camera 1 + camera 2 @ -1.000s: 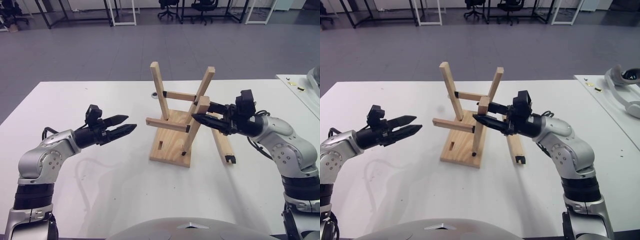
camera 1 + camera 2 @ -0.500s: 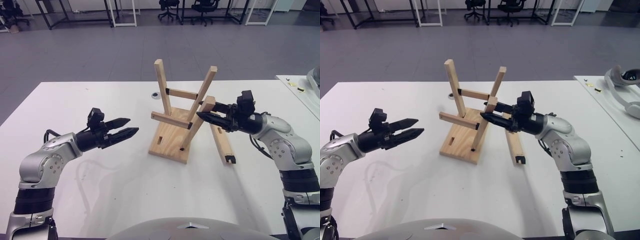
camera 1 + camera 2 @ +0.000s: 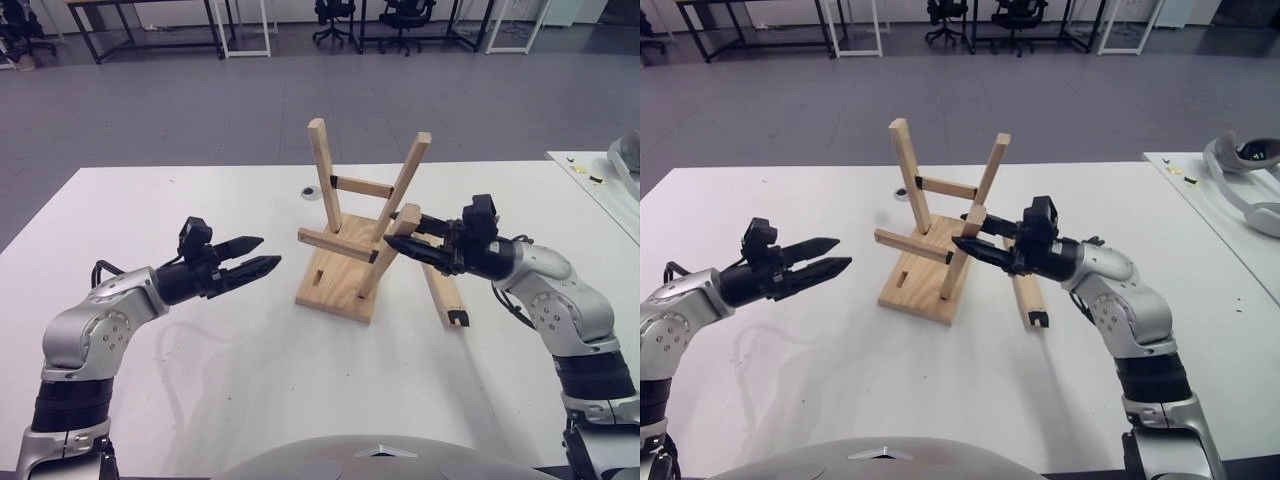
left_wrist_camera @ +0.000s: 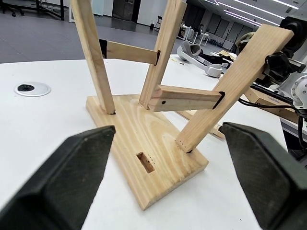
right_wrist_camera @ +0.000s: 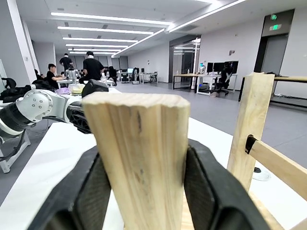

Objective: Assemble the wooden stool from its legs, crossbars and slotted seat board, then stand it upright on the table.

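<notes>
Right wrist view: the right gripper (image 5: 141, 191) has both fingers (image 5: 76, 191) pressed against the sides of the upper end of a held leg (image 5: 139, 139), clamping it. In the head views this gripper comes in from 3 o'clock of the stool. The held leg slants down into the seat board (image 3: 335, 290) near its 5 o'clock corner.

The seat board lies on the white table (image 3: 250, 400) with the legs pointing up. Two further legs rise from its far side, the left leg (image 3: 325, 175) at 11 o'clock and the right leg (image 3: 402, 180) leaning at 1 o'clock. An upper crossbar (image 3: 362, 187) joins those two. A lower crossbar (image 3: 335, 245) runs from a free left end to the held leg. An open slot (image 4: 145, 162) shows in the board at about 8 o'clock.

A loose leg (image 3: 445, 295) lies flat on the table at 3 o'clock of the board, under the right gripper.

The left gripper (image 3: 268, 253) hovers at 9 o'clock of the board, apart from it, fingers spread and holding nothing.

A round grommet (image 3: 310, 193) sits in the table at 12 o'clock.
</notes>
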Controlling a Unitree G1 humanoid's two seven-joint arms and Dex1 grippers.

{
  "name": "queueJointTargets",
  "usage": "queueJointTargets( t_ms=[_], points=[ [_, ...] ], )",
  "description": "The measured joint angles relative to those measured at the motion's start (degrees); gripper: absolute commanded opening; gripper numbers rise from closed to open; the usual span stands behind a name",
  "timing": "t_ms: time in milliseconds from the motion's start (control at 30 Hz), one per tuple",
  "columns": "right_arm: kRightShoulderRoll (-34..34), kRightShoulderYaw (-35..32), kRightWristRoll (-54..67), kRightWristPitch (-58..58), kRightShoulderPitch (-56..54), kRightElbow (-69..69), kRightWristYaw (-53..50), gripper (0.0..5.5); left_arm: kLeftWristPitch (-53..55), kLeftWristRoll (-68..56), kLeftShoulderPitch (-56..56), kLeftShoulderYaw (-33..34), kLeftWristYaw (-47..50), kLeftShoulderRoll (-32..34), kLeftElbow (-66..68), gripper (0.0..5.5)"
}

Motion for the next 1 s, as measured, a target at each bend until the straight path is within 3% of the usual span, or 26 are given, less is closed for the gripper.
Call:
queueJointTargets(
  t_ms=[333, 400, 500, 700, 900, 1000],
  points=[
    [-5.0, 4.0, -2.4, -5.2, -1.5, -0.2, 1.8, 2.04, 0.0, 0.0, 2.0, 0.1, 2.4, -2.5, -2.2, 4.12],
    [-6.2, 4.8, -2.9, -4.9, -1.7, -0.1, 1.8, 2.59, 0.0, -0.1, 2.2, 0.1, 2.6, -2.8, -2.6, 4.12],
    [-8.9, 12.2, -11.3, 3.4, 5.8, 6.7, 2.2, 3.14, -0.3, -0.3, 3.2, 0.4, 2.9, -3.1, -3.0, 4.12],
    [-9.1, 8.3, -11.0, 6.1, 1.6, 6.6, 5.6, 4.19, -0.6, -0.3, 3.8, 0.4, 3.7, -4.1, -3.1, 4.12],
    [-8.5, 3.7, -24.2, 3.9, 1.6, 9.8, -12.0, 4.19, -1.9, 0.4, 6.1, 1.0, 6.6, -5.5, -3.2, 4.12],
    [-3.3, 0.9, -28.7, 7.7, 1.3, 13.8, -25.7, 4.19, -3.0, 0.9, 6.0, 1.2, 8.9, -6.7, -2.9, 4.12]
  ],
)
